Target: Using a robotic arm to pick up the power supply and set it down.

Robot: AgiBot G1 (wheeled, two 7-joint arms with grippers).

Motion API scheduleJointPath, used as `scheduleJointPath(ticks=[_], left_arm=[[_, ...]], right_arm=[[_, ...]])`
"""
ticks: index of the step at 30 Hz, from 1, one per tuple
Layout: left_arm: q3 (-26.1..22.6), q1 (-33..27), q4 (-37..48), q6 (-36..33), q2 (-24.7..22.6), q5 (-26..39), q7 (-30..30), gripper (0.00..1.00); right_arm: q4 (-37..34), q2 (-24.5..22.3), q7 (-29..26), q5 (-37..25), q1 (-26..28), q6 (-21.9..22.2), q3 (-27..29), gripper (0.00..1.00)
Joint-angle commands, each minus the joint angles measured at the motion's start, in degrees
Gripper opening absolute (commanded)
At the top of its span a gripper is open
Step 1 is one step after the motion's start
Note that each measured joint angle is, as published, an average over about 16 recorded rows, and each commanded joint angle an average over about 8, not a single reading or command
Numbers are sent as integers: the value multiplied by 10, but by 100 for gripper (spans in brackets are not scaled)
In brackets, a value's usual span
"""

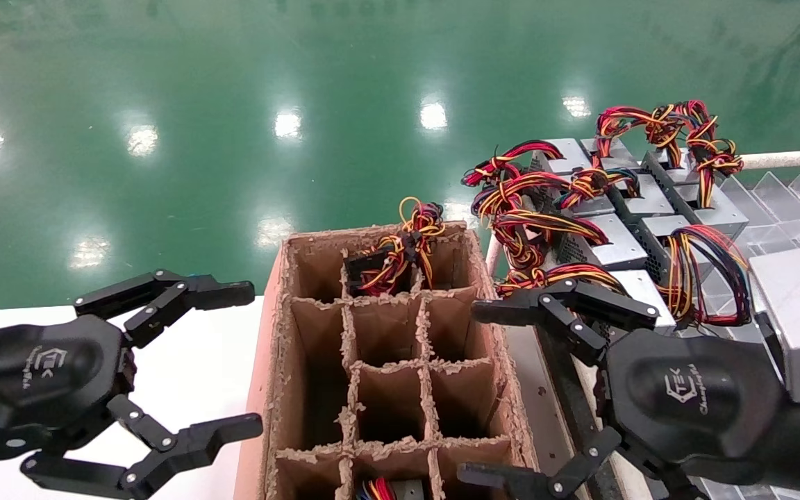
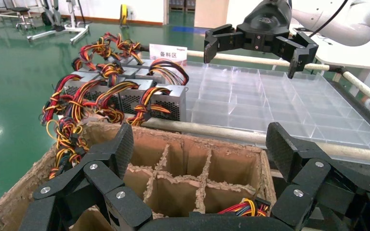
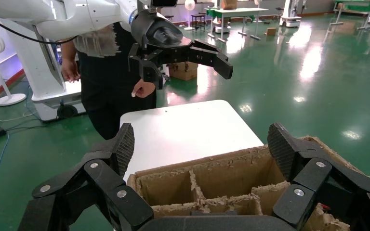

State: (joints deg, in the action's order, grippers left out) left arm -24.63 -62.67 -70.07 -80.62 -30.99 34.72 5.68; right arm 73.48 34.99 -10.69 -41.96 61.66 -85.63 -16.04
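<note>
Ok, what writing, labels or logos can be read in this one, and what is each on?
"备料区": dark grey characters on the white sign card standing behind the power supplies, seen in the left wrist view.
Logo with a line of lettering on the left pincer housing: too small to read.
Same logo and lettering on the right pincer housing: too small to read.
No writing shows on the cardboard box.

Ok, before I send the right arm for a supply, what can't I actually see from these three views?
- Nearest compartments of the brown cardboard divider box: cut off by the head view's lower edge; wires and part of a grey metal casing show.
- Far compartment: a wire bundle hides whatever sits beneath.
- Silver-grey metal power supplies: wire bundles cover most tops, and the open black right gripper blocks the nearest.
- Right wrist view: shows no supplies.
- Open left gripper hovers beside the box.
</note>
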Motion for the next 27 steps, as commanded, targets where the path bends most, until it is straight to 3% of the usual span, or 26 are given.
scheduleJointPath(ticks=[1,11,12,19,20,27], left_arm=[[0,0,0,0,0,0,0,100],[0,0,0,0,0,0,0,99],[0,0,0,0,0,0,0,90],[0,0,0,0,0,0,0,4],[0,0,0,0,0,0,0,0],[0,0,0,0,0,0,0,0]], right_arm=[[0,0,0,0,0,0,0,100],[0,0,0,0,0,0,0,100],[0,0,0,0,0,0,0,100],[0,0,0,0,0,0,0,100],[0,0,0,0,0,0,0,100],[-11,5,16,-15,9,13,2,100]])
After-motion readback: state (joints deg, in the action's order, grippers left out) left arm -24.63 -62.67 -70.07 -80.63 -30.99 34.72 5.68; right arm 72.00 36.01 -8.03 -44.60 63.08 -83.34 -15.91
